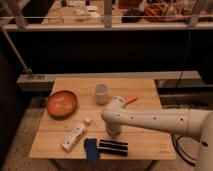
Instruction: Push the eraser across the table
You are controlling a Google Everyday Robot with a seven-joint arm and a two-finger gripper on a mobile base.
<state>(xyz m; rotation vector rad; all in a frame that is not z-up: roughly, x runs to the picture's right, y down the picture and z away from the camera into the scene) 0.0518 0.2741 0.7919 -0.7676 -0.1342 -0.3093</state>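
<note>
The eraser [113,147], a long black block with pale stripes, lies flat near the front edge of the light wooden table [145,142]. Its left end touches the lumpy dark-blue object [91,150]. My white arm reaches in from the right and bends down at mid-table. My gripper [114,132] points down at the table just behind the eraser's middle, very close to it or touching it.
A white bottle [75,136] lies at the front left. An orange-brown bowl [62,103] sits at the left. A white cup [101,92] stands at the centre back, with a small orange item [131,99] to its right. A pale ledge lies behind the table.
</note>
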